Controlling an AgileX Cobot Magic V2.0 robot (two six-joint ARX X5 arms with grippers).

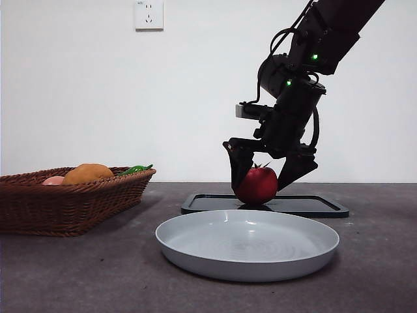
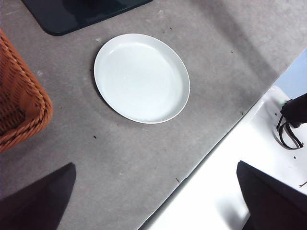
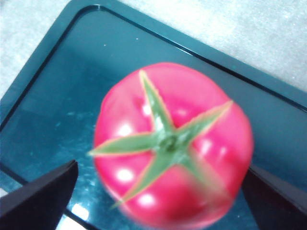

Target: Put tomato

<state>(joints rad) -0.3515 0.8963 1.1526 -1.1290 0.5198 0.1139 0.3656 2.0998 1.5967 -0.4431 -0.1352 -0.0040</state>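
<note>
The glossy red tomato point(image 1: 257, 186) with a green spiky stem sits on the dark tray point(image 1: 313, 207) behind the plate. It fills the right wrist view point(image 3: 172, 143), a little blurred, with the tray point(image 3: 48, 96) under it. My right gripper point(image 1: 260, 187) is down over it, one black jaw on each side. In the right wrist view point(image 3: 160, 167) the jaws stand wide, with a small gap beside the tomato on one side. My left gripper point(image 2: 155, 165) is open and empty, high above the table.
A shallow white plate point(image 1: 247, 264) lies in front of the tray and shows in the left wrist view point(image 2: 141, 76). A wicker basket point(image 1: 65, 202) at the left holds an orange-brown fruit point(image 1: 88, 173), a pale pink item point(image 1: 53, 180) and something green point(image 1: 135, 169).
</note>
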